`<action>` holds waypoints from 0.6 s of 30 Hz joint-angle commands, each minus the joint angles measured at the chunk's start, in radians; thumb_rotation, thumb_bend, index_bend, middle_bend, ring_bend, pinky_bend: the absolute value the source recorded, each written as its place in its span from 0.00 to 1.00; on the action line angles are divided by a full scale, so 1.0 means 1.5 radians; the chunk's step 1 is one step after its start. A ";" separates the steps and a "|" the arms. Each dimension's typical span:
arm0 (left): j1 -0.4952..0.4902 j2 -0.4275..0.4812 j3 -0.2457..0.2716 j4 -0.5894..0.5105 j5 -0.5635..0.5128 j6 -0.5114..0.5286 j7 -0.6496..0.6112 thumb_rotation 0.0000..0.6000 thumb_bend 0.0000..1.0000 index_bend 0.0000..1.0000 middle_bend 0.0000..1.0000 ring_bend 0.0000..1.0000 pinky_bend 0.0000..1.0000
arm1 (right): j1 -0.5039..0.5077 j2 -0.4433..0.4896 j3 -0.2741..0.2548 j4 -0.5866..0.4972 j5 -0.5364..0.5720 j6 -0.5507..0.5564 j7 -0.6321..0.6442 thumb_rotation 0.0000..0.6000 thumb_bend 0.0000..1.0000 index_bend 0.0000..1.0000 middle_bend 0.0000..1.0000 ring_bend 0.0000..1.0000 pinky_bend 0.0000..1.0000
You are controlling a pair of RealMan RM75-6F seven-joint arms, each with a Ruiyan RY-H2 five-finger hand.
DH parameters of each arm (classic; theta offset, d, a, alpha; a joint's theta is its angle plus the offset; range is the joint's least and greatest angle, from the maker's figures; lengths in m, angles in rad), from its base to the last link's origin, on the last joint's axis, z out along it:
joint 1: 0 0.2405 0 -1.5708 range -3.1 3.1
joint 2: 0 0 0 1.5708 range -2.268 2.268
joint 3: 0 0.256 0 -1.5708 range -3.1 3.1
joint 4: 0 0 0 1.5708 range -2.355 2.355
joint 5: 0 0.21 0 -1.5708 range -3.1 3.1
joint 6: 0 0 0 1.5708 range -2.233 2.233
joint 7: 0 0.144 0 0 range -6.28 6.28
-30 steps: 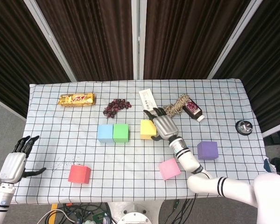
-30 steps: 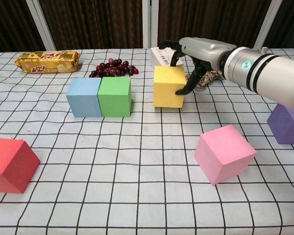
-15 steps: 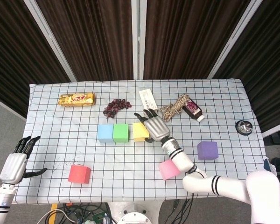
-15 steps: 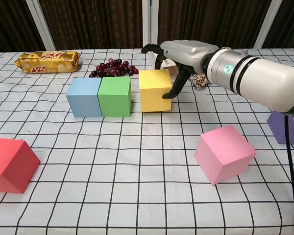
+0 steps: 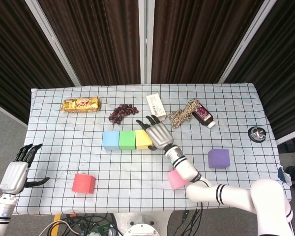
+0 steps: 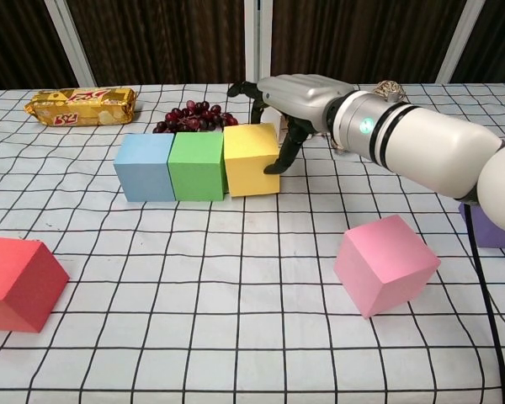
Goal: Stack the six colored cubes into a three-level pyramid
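now | right hand point(image 6: 288, 99) grips yellow cube point(image 6: 250, 159) | touching green cube point(image 6: 197, 166) | left hand point(image 5: 15, 173) spread

My desk point(image 5: 236, 98) wears a checked cloth; on it I see a blue cube point(image 5: 110, 140), green cube point(image 5: 127, 139), yellow cube point(image 5: 142, 139) touching in a row, red cube point(image 5: 83, 183), pink cube point(image 5: 175, 179), purple cube point(image 5: 219, 158), snack bar point(image 5: 81, 104), grapes point(image 5: 122, 113), rope point(image 5: 185, 112).

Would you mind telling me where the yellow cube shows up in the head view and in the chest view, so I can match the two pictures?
Head view: the yellow cube sits just left of centre, at the right end of the three-cube row, under the right hand.
Chest view: the yellow cube is upper middle, against the green cube.
Shared landmark: the grapes lie just behind the row.
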 commanded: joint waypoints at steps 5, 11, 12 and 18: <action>0.001 -0.004 -0.003 0.003 0.001 0.001 -0.004 1.00 0.00 0.00 0.11 0.00 0.00 | 0.006 -0.011 0.003 0.008 0.018 -0.001 -0.012 1.00 0.17 0.00 0.43 0.04 0.00; 0.002 -0.004 -0.003 0.007 0.001 -0.003 -0.012 1.00 0.00 0.00 0.11 0.00 0.00 | 0.005 -0.015 0.003 0.009 0.028 0.001 -0.015 1.00 0.17 0.00 0.43 0.04 0.00; 0.002 -0.005 -0.003 0.008 0.002 -0.002 -0.012 1.00 0.00 0.00 0.11 0.00 0.00 | 0.006 -0.016 0.003 0.009 0.029 0.001 -0.015 1.00 0.17 0.00 0.43 0.04 0.00; 0.003 -0.006 -0.004 0.012 0.001 -0.003 -0.016 1.00 0.00 0.00 0.11 0.00 0.00 | 0.010 -0.025 0.005 0.014 0.034 0.000 -0.017 1.00 0.17 0.00 0.43 0.04 0.00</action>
